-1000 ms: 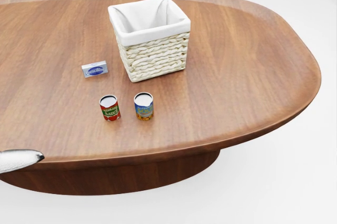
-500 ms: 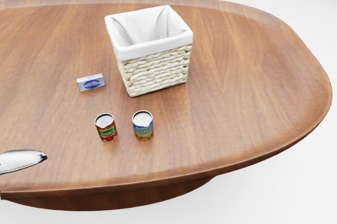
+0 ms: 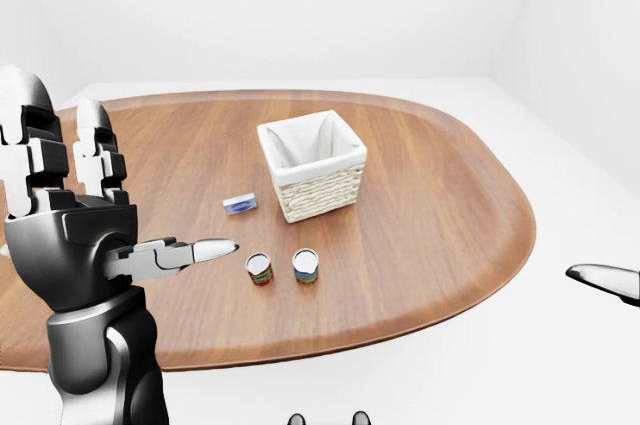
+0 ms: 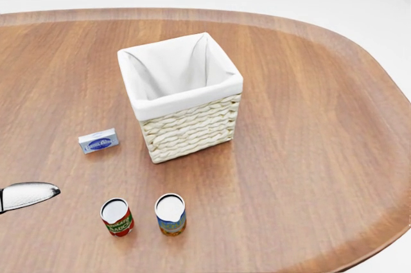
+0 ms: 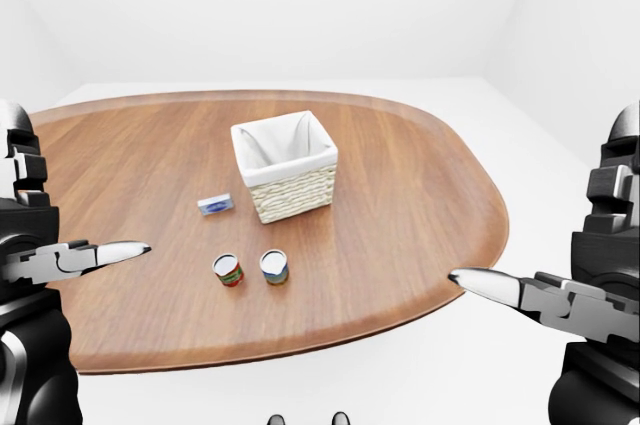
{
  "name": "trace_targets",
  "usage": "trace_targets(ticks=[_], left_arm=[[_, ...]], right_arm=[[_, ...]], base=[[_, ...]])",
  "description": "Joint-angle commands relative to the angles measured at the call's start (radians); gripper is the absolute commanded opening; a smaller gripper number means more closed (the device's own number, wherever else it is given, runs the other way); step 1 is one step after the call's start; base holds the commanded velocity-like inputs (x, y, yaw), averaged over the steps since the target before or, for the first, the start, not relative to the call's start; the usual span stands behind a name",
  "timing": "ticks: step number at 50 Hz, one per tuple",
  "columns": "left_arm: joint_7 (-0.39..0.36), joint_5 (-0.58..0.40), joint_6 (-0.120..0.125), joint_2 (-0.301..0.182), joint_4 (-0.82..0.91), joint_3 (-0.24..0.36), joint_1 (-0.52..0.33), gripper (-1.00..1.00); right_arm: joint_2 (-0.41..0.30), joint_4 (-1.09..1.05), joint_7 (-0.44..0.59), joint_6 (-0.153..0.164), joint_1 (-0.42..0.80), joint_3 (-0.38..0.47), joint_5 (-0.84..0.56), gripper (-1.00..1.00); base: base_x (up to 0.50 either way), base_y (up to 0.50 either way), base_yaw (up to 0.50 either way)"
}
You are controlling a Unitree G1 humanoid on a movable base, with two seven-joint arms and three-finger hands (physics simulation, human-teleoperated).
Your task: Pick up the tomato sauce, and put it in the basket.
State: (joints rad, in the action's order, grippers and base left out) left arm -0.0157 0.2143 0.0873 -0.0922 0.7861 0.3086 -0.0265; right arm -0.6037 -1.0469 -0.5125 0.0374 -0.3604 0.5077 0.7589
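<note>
Closer now than a second ago: whole head view shifted, camera moved toward the counter (image 4: 321,125), everything on it larger and lower in frame, near rim nearly out of sight.

Nearest, left hand (image 3: 75,235) raised at the left of the left-eye view, fingers spread wide, thumb pointing right, holding nothing. Right hand (image 5: 590,295) at the right edge of the right-eye view, likewise spread and holding nothing, off the counter's right rim.

Next, two upright cans side by side near the bottom of the head view, apart: sauce (image 4: 116,217) with red label on the left, second can (image 4: 171,214) with blue and yellow label on the right. Neither hand near them.

Further up and left, small blue box (image 4: 99,140) lying flat.

Furthest, basket (image 4: 192,128), woven, lined with white cloth, well apart from the sauce, up and to the right of it.
</note>
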Motion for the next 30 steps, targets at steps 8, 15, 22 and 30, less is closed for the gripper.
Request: trace_targets(ticks=[8,15,22,30], left_arm=[[0.000,0.004,0.000,-0.001,0.008,0.003,-0.001,1.00],[0.000,0.001,0.000,0.000,0.008,0.001,0.000,1.00],[-0.001,-0.002,0.000,0.001,0.002,-0.003,0.001,1.00],[-0.504,-0.500,0.000,-0.251,-0.278,-0.257,-0.321,1.00]], right_arm=[[-0.031,0.000,-0.011,-0.017,-0.007,-0.011,0.007,1.00],[-0.033,0.000,-0.011,-0.034,-0.017,-0.007,0.008,1.00],[-0.030,0.000,-0.011,-0.060,-0.026,0.000,0.011,1.00],[0.038,0.000,0.014,0.022,0.018,0.010,-0.012,1.00]], base=[[0.50,0.00,0.00],[0.50,0.00,0.00],[0.09,0.00,0.00],[0.00,0.00,0.00]])
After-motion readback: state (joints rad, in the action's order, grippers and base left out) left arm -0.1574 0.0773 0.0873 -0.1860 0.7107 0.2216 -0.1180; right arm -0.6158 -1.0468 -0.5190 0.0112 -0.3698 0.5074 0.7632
